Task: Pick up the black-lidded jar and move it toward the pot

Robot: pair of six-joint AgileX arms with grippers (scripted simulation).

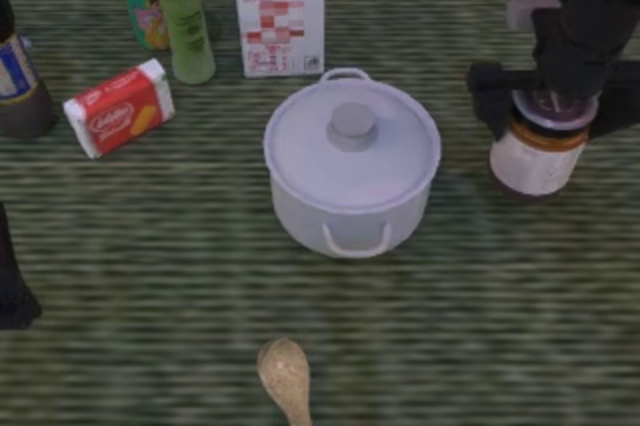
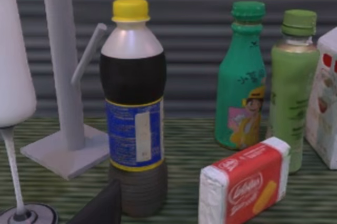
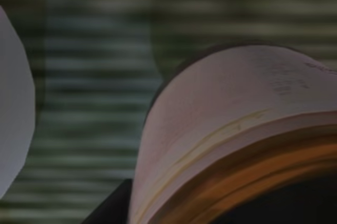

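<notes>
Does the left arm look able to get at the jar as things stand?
Probably not: the jar sits at the table's right under the right pincer, with the pot between it and the left arm.

Top view slanting down over table (image 1: 150,246), left wrist low facing bottles, right wrist hard against jar (image 3: 226,129)

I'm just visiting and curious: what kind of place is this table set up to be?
Probably a mock kitchen table: a white pot, a milk carton, drink bottles and a wooden spoon on a green woven cloth.
</notes>
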